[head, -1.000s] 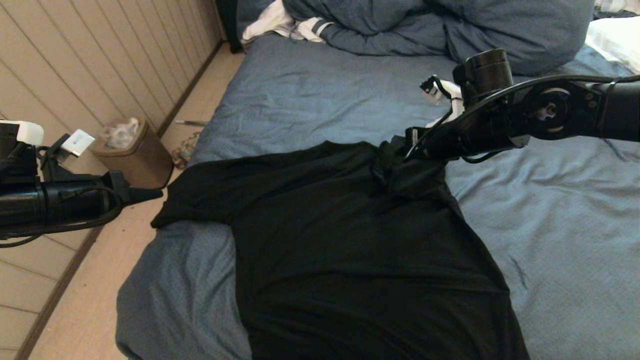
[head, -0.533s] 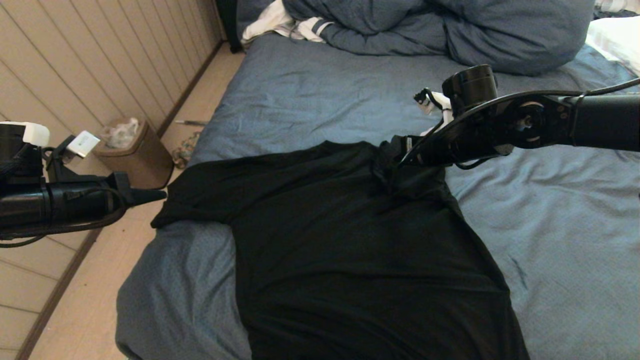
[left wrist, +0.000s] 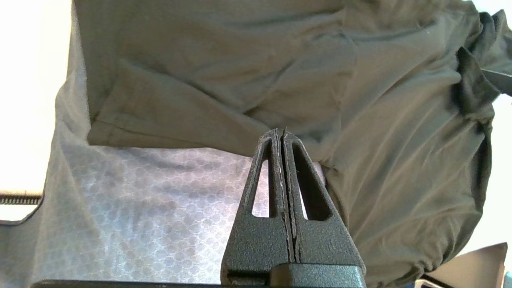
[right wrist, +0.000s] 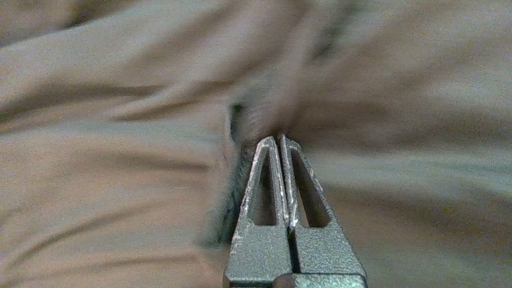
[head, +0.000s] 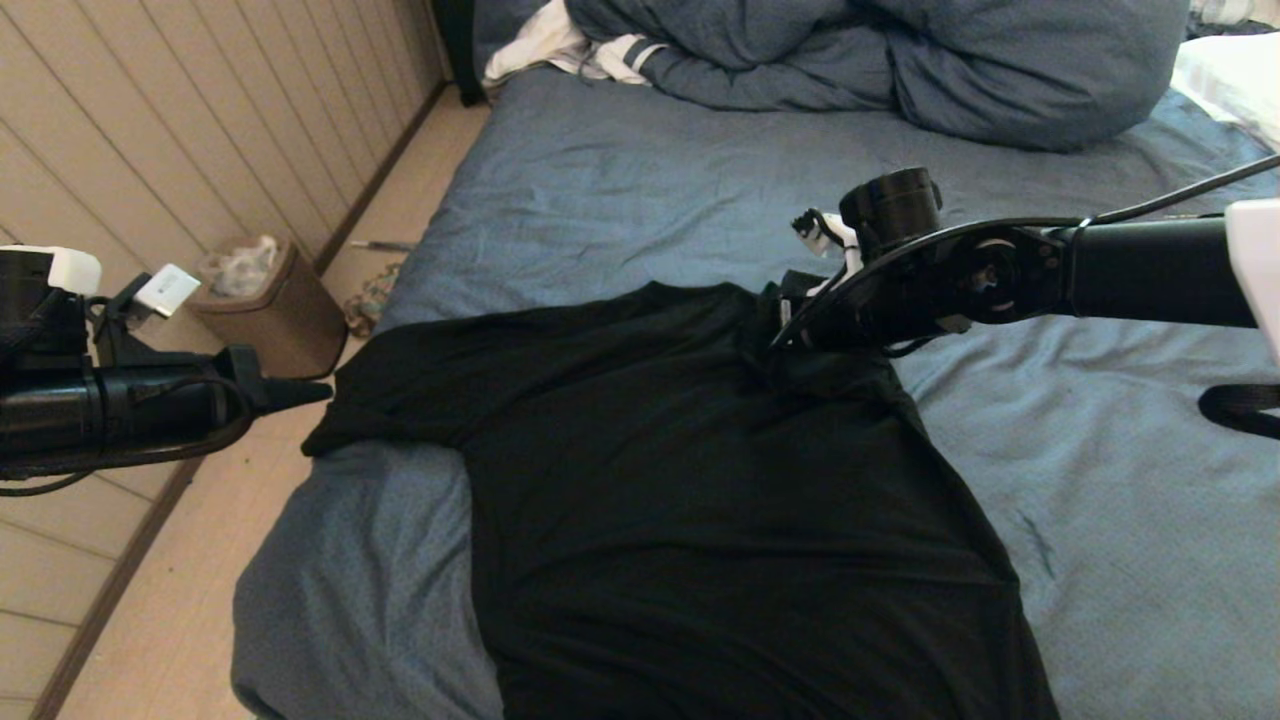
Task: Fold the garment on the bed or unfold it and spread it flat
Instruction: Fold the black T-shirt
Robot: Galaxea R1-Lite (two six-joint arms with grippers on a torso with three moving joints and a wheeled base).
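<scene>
- Right gripper [head: 785, 325] has slid left and nearer, clamped on garment [head: 700, 500] far shoulder bunch.
- Garment's long axis runs near-far on bed [head: 620, 190].
- I see left gripper [head: 318, 390] pinched empty, beside left sleeve.

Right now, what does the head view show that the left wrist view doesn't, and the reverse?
Only the head view: the duvet, the bin on the floor.

Only the left wrist view: the left gripper has its fingers pressed together with nothing between them.

Both: the right gripper down at the bunched right shoulder of the black T-shirt, and the shirt's left sleeve lying on the blue sheet, apart from the left gripper.
</scene>
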